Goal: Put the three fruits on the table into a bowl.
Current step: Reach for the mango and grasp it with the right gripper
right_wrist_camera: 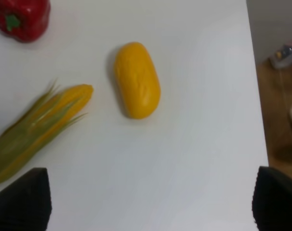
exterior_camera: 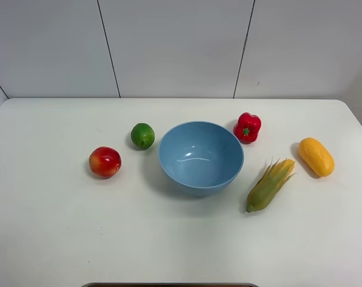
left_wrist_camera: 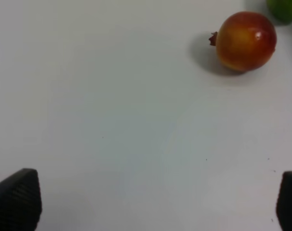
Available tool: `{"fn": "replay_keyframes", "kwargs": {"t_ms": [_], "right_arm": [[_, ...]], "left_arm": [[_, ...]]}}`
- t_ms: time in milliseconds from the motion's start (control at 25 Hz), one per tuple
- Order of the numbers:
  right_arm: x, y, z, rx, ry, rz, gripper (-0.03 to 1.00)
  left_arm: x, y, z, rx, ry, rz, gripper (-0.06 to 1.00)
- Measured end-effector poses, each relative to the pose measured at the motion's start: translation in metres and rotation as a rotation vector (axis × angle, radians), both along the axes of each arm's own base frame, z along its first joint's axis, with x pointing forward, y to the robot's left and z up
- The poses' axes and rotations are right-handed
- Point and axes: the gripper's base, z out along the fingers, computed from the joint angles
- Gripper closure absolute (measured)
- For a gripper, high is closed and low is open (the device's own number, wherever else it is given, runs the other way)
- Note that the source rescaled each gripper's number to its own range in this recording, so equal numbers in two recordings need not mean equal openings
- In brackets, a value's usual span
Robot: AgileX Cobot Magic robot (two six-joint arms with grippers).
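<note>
White table (exterior_camera: 49,239) against a pale panelled wall carries a light-blue bowl (exterior_camera: 200,173) near its middle. All three fruits lie on the table outside the bowl: the red pomegranate (exterior_camera: 104,161) well to its left, the lime (exterior_camera: 142,135) just beside its left rim, the mango (exterior_camera: 316,156) far off to the right. A red pepper (exterior_camera: 248,127) sits by the bowl's far right rim, and a corn cob (exterior_camera: 269,184) lies between bowl and mango. The left gripper (left_wrist_camera: 153,202) hangs over bare table near the pomegranate, fingers wide apart; the right gripper (right_wrist_camera: 148,202), equally spread, hangs near mango and corn.
</note>
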Motion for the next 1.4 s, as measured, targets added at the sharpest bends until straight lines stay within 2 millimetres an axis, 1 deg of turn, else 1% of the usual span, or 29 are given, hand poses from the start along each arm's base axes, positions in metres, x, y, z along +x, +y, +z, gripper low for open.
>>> {"fn": "replay_keyframes", "kwargs": {"t_ms": [240, 280, 400, 520, 640, 680, 800, 920, 1000, 1080, 1240, 1400], "right_arm": [[0.072, 0.003, -0.007, -0.049, 0.127, -0.003, 0.29], [0.082, 0.003, -0.009, -0.052, 0.142, -0.002, 0.29], [0.112, 0.004, -0.018, -0.055, 0.187, -0.005, 0.29], [0.137, -0.004, -0.033, -0.033, 0.24, -0.027, 0.29], [0.154, -0.017, -0.052, 0.033, 0.291, -0.059, 0.28], [0.159, -0.022, -0.061, 0.058, 0.313, -0.065, 0.26], [0.171, -0.037, -0.085, 0.145, 0.387, -0.073, 0.07], [0.182, -0.051, -0.113, 0.241, 0.458, -0.091, -0.01], [0.187, -0.06, -0.13, 0.266, 0.496, -0.085, -0.02], [0.193, -0.064, -0.147, 0.269, 0.528, -0.067, -0.02], [0.203, -0.067, -0.176, 0.259, 0.575, -0.028, -0.03], [0.211, -0.071, -0.195, 0.225, 0.574, -0.016, -0.03]], "left_arm": [[0.0, 0.0, 0.0, 0.0, 0.0, 0.0, -0.05], [0.0, 0.0, 0.0, 0.0, 0.0, 0.0, -0.05], [0.0, 0.0, 0.0, 0.0, 0.0, 0.0, -0.05], [0.0, 0.0, 0.0, 0.0, 0.0, 0.0, -0.05], [0.0, 0.0, 0.0, 0.0, 0.0, 0.0, -0.05], [0.0, 0.0, 0.0, 0.0, 0.0, 0.0, -0.05], [0.0, 0.0, 0.0, 0.0, 0.0, 0.0, -0.05], [0.0, 0.0, 0.0, 0.0, -0.001, 0.0, -0.05], [0.0, 0.0, 0.0, 0.0, -0.001, 0.0, -0.05], [0.0, 0.0, 0.0, 0.0, -0.001, 0.0, -0.05], [0.0, 0.0, 0.0, 0.0, -0.001, 0.0, -0.05], [0.0, 0.0, 0.0, 0.0, -0.001, 0.0, -0.05]]}}
